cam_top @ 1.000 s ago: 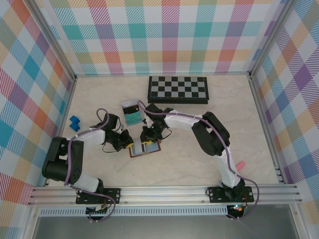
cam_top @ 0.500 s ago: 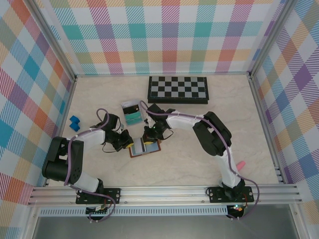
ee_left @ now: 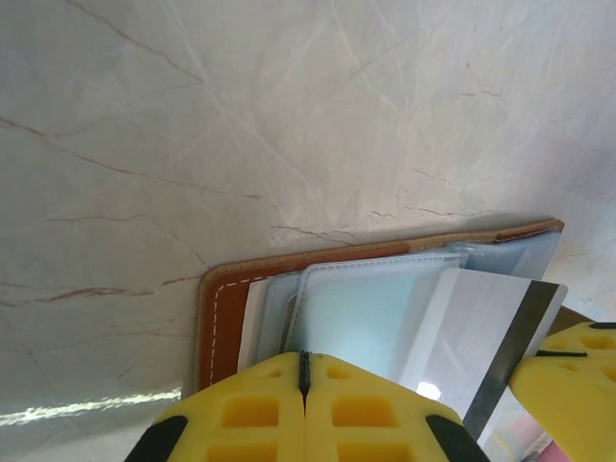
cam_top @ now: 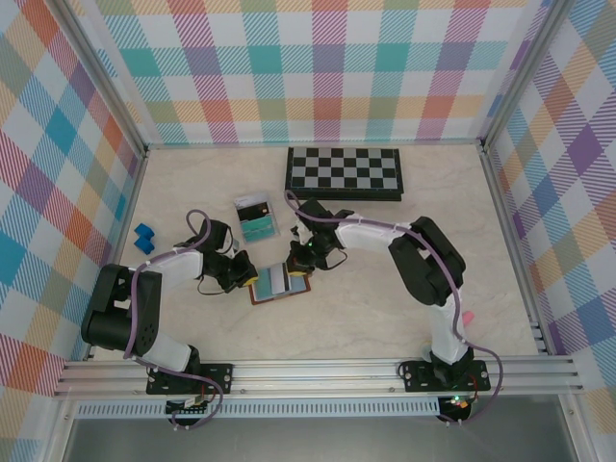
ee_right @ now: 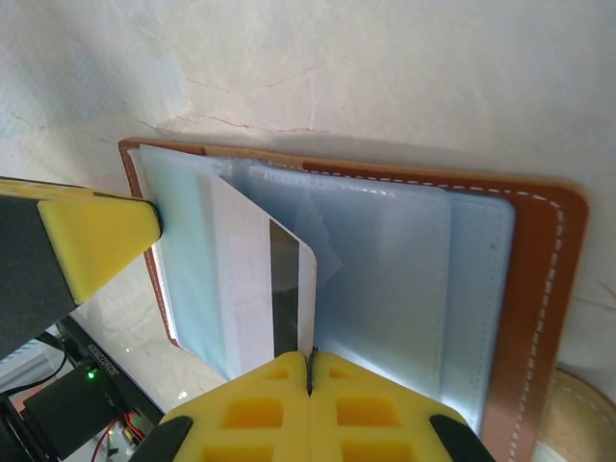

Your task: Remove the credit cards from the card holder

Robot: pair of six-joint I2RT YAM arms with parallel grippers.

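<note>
Brown card holder [ee_right: 539, 318], white stitching, blue-grey lining; white credit card [ee_right: 245, 279], dark stripe; yellow right end effector [ee_right: 309, 366]; cream veined bench [ee_right: 385, 67].

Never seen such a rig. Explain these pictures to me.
A left arm and a right arm are bolted at the near edge of the table; the overhead picture looks down on them. The other two come from wrist cameras, so the yellow blocks at the bottom are each arm's own fingers. On the table lie a chessboard, a blue block, a clear tray and an open brown card holder. The left gripper is shut at the holder's edge. The right gripper is shut on a pale card with a dark stripe, partly out of its pocket.
</note>
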